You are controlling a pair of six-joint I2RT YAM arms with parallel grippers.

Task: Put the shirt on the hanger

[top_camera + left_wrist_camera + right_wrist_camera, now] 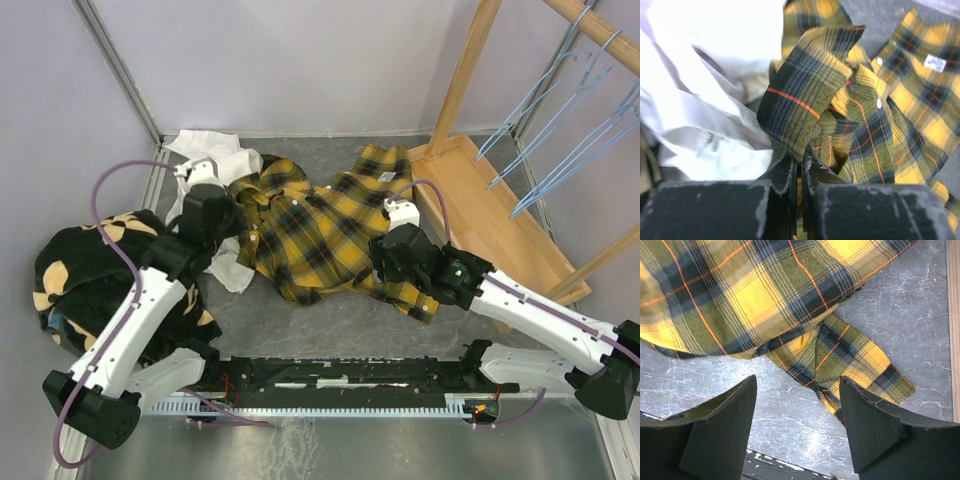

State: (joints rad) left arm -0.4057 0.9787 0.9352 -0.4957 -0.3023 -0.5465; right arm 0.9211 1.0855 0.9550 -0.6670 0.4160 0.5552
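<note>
Plaid shirt (pixel 320 235) spread left-to-right, left gripper (pixel 799 161) pinching its edge, right gripper (pixel 797 385) wide open above it

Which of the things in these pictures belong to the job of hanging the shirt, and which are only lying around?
Belong to the job: the plaid shirt, pinched in the shut left pincer; the light-blue wire hangers on the wooden rack; the open right pincer over a shirt edge.
Only lying around: the white garment; the black fleece with tan patches.

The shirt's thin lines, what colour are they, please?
Orange, across the shirt; clearest in the right wrist view.
</note>
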